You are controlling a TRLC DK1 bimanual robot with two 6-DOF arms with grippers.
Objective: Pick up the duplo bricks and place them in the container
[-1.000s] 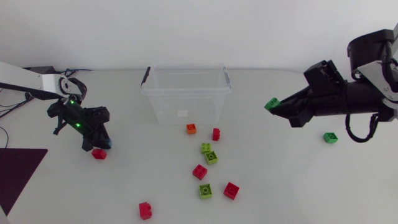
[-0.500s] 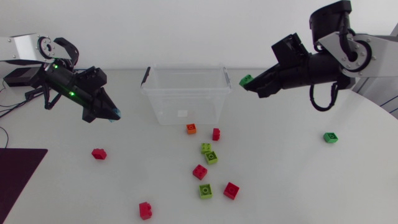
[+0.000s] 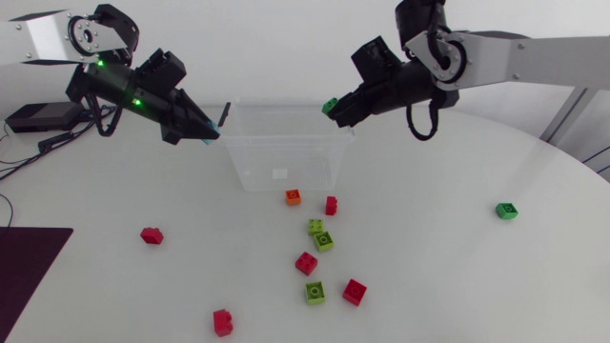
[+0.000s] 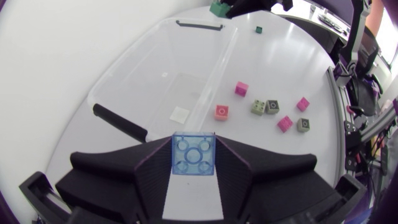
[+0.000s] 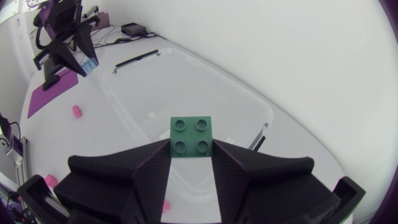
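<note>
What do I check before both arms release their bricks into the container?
1. Left gripper shut on blue brick: ok.
2. Right gripper shut on green brick: ok.
3. Blue brick above the container: not ok, it is short of the handle-end rim.
4. Green brick above the container: ok, it sits near the far right corner.
5. Grippers clear of each other: ok, they are at opposite ends of the container.

A white table point(image 3: 477, 286) is sitting under even light, its right edge curving; a dark purple mat point(image 3: 27, 272) is lying at its left.
</note>
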